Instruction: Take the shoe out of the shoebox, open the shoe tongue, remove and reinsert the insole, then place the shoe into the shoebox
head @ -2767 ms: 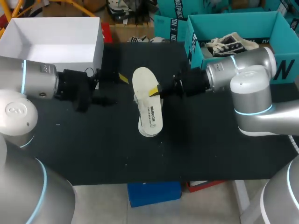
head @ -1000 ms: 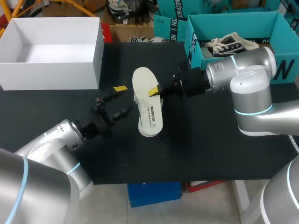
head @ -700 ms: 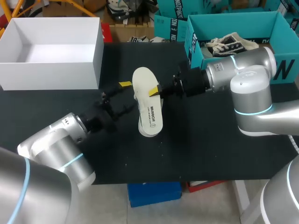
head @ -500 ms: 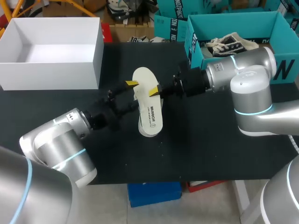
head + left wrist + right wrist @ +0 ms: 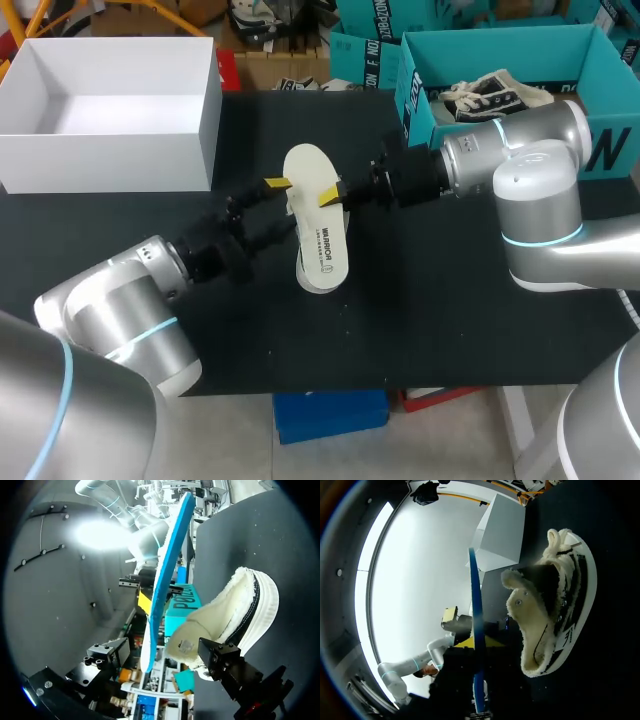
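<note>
A cream sneaker (image 5: 325,255) stands upright mid-table, mostly hidden under its raised insole in the head view. Its insole (image 5: 305,170), pale on top and blue underneath, stands out of the shoe. My right gripper (image 5: 330,196) is shut on the insole's edge. My left gripper (image 5: 282,205) is open beside the insole, one yellow tip level with it. In the left wrist view the insole (image 5: 167,575) stands edge-on between the spread fingers (image 5: 222,657), which do not touch it, and the shoe (image 5: 235,615) stands beside them. The white shoebox (image 5: 205,110) stands empty at the back left.
A teal box (image 5: 420,110) holding another dark-and-white shoe (image 5: 490,95) stands at the back right, close behind my right arm. Bare black tabletop (image 5: 430,320) lies in front of the shoe and to its right.
My left arm swung down from beside the shoebox and brought its open gripper up to the insole's left side. My right gripper and the insole have not moved.
</note>
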Robot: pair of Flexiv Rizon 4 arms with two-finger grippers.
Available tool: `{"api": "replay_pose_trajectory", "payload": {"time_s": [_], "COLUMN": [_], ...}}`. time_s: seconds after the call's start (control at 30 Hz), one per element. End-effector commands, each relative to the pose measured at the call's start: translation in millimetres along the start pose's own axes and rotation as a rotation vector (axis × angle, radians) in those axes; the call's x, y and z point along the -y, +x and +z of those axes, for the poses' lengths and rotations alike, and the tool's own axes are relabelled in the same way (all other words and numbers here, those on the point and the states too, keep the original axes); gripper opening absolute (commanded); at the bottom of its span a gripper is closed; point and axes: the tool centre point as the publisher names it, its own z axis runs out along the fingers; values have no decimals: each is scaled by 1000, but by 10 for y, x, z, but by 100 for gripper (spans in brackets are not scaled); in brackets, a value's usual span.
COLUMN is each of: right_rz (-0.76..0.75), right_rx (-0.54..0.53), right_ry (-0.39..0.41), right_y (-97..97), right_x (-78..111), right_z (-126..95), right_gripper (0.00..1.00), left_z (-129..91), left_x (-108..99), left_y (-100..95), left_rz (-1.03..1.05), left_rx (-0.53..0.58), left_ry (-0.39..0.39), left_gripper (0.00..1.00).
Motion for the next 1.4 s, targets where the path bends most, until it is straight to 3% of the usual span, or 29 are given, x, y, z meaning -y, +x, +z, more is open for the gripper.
{"api": "replay_pose_trajectory", "payload": {"time_s": [0.03,0.1,0.13,0.2,0.3,0.5,0.6,1.03,1.07,1.1,1.4], "right_rz": [1,1,1,1,1,1,1,1,1,3,33], "right_rx": [1,1,1,1,1,1,1,4,10,24,144], "right_ry": [-1,-1,-1,-1,-1,-1,-1,-1,0,-3,-10], "right_y": [-3,-3,-3,-3,-3,-3,-3,-2,0,5,10], "right_x": [-1,-1,-1,-1,-1,-1,-1,-2,-4,-4,99], "right_z": [12,12,12,12,12,12,12,11,6,-2,-165], "right_gripper": [0,0,0,0,0,0,0,0,38,100,100], "left_z": [34,57,68,94,124,167,184,216,214,209,24], "left_x": [17,25,28,26,33,68,90,113,118,126,164], "left_y": [-27,-41,-46,-51,-55,-60,-56,-57,-59,-63,-96], "left_rz": [7,8,10,12,7,8,8,12,11,8,-36], "left_rx": [-10,-11,-13,-14,-12,-1,4,12,9,4,-105], "left_ry": [5,8,11,15,18,17,16,30,33,40,93], "left_gripper": [90,65,60,68,50,43,2,0,0,0,0]}}
